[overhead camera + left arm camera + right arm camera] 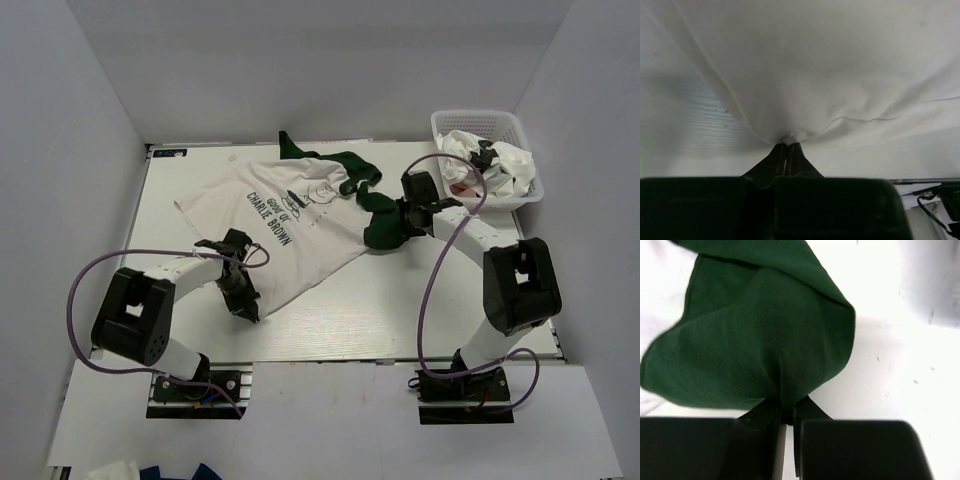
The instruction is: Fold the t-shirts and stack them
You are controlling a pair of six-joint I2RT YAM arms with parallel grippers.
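A white t-shirt with black print [290,225] lies spread across the middle of the table. My left gripper [246,303] is shut on its near hem, and the left wrist view shows white cloth [805,75] bunched at the pinched fingertips [787,146]. The t-shirt's dark green sleeves lie toward the back and right. My right gripper [398,228] is shut on a fold of one; the green cloth [755,340] fills the right wrist view above the closed fingers [785,412]. More white t-shirts [495,165] are piled in the basket.
A white lattice basket [525,130] stands at the back right corner. White walls close in the table [400,310] on three sides. Purple cables loop from both arms over the near part of the table.
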